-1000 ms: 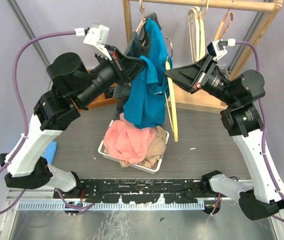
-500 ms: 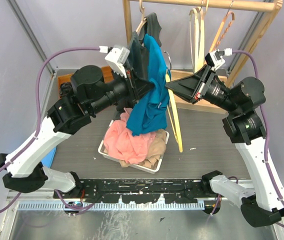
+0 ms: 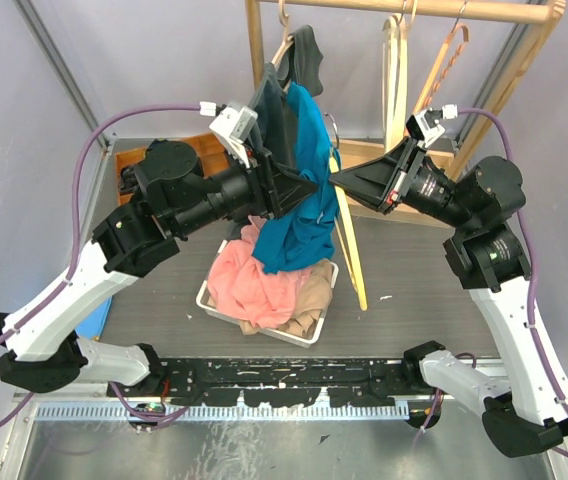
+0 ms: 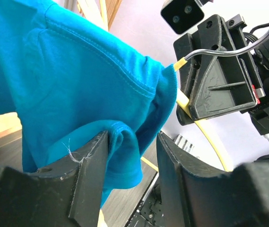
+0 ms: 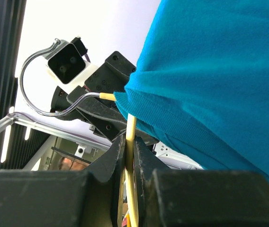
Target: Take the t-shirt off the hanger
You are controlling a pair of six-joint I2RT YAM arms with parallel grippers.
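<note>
Left gripper (image 4: 127, 179), frame centre: fingers parted around a fold of the teal cotton t-shirt (image 3: 299, 185). Right gripper (image 5: 130, 158) pinches the thin yellow plastic hanger (image 3: 349, 235); shirt hangs draped centre, above the white laundry tray (image 3: 209, 300).

Both arms are raised from bases at 6 o'clock and bent inward so that the wrists face each other. The left gripper (image 3: 309, 185) is pointed toward 3 o'clock, its fingers (image 4: 89, 172) parted with cloth loose between them. The right gripper (image 3: 336, 180) is pointed toward 9 o'clock, its fingers (image 5: 118, 156) clamped on a thin yellow rod.
</note>
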